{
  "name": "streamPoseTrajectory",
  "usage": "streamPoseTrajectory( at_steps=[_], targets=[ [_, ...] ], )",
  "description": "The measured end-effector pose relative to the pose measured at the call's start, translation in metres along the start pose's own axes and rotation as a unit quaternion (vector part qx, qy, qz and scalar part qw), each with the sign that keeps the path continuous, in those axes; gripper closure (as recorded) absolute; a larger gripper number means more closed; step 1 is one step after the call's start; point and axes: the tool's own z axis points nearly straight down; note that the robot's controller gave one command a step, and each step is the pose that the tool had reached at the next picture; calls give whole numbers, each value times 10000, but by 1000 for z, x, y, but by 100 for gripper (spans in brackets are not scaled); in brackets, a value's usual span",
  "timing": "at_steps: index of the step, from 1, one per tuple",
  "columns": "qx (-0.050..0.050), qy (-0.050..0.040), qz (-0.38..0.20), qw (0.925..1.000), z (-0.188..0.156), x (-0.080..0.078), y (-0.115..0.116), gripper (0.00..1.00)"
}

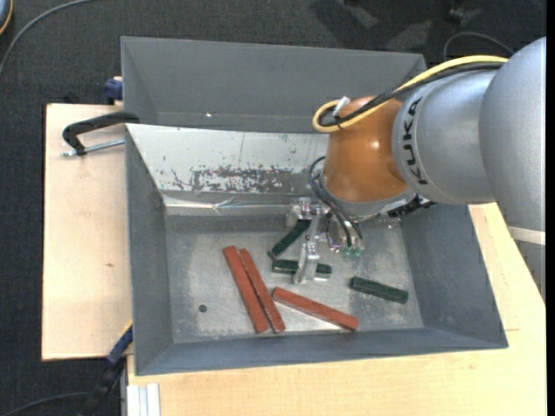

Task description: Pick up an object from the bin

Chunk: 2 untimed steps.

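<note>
The jaws hang low in the middle of the grey bin (147, 258), close to its floor, under the orange cover (364, 159) on the wrist of the silver arm (473, 128), which comes in from the camera view's right. A yellow cable (434, 69) loops over the cover. How far the jaws are open cannot be told, because wrist hardware and wiring crowd them.

Directly under the jaws lies a short dark green stick (286, 267), flat on the floor and running across the view. The tip of the jaws is at it or just over it; whether they touch cannot be told. Just beside the jaws, on their left in the view and a little toward the back wall, a second dark green stick (288, 239) sits tilted, its upper end running in under the wrist. A third dark green stick (379, 290) lies flat to the right of the jaws and nearer the front wall, apart from the other two.

In front of the jaws, toward the front wall, a red-brown stick (314, 308) lies at a slant. Left and forward of the jaws, two more red-brown sticks (251, 289) lie side by side, touching along their length, their front ends near the single one's left end. Farther left of the jaws a small dark speck (202, 309) sits on the bare floor.
</note>
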Motion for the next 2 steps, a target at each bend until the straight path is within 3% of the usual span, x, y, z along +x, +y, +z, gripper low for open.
streamPoseTrajectory(
  at_steps=[1,2],
  targets=[
    [-19,8,-21,10000,-1,1,5,100],
    [-30,-40,-16,10000,-150,-4,40,100]
  ],
)
